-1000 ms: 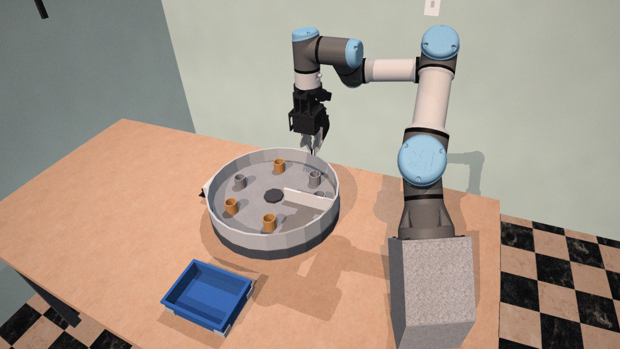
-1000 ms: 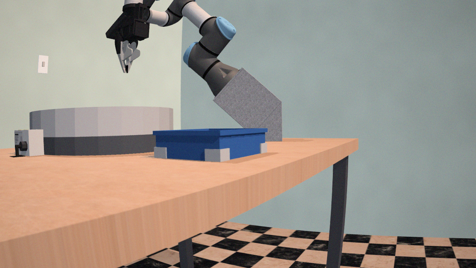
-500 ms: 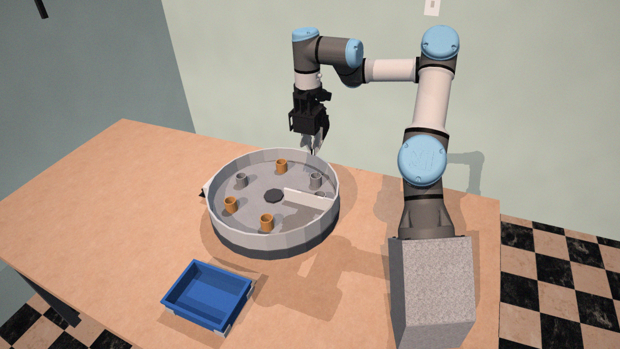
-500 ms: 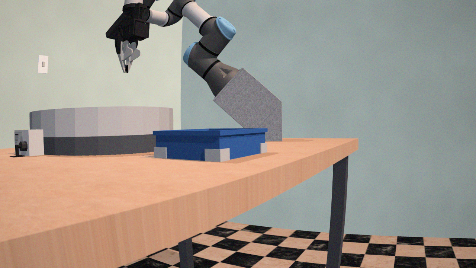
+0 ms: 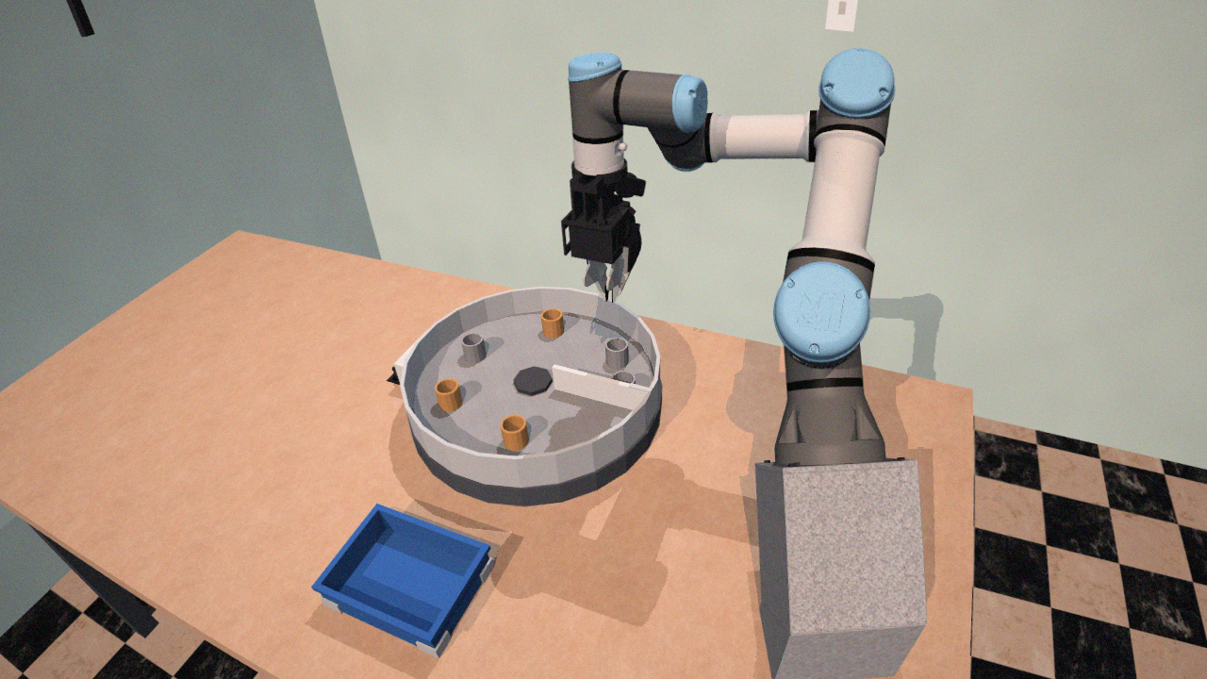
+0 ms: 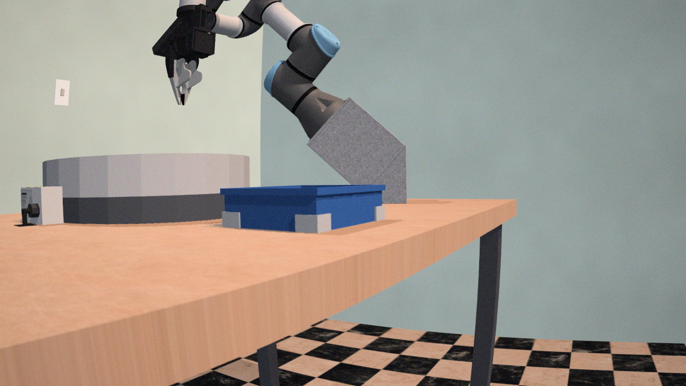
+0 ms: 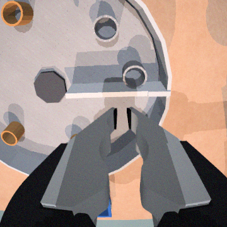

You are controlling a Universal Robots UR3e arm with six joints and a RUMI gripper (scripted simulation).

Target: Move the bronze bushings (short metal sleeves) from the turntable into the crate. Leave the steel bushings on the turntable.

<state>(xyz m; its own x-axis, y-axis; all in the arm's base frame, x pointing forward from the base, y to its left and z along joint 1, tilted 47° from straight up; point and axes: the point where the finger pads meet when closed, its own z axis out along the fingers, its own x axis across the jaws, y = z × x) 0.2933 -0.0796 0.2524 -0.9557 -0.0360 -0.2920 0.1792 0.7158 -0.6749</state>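
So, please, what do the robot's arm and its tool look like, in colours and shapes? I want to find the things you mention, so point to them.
The arm (image 5: pixel 841 190) (image 6: pixel 283 19) has pale, rounded tubes, dark grey joints with black rings, and light blue round caps. The tool (image 5: pixel 609 297) (image 6: pixel 181 103) (image 7: pixel 122 109) has a blocky black body and grey, tapering fingers with black pads inside the tips.
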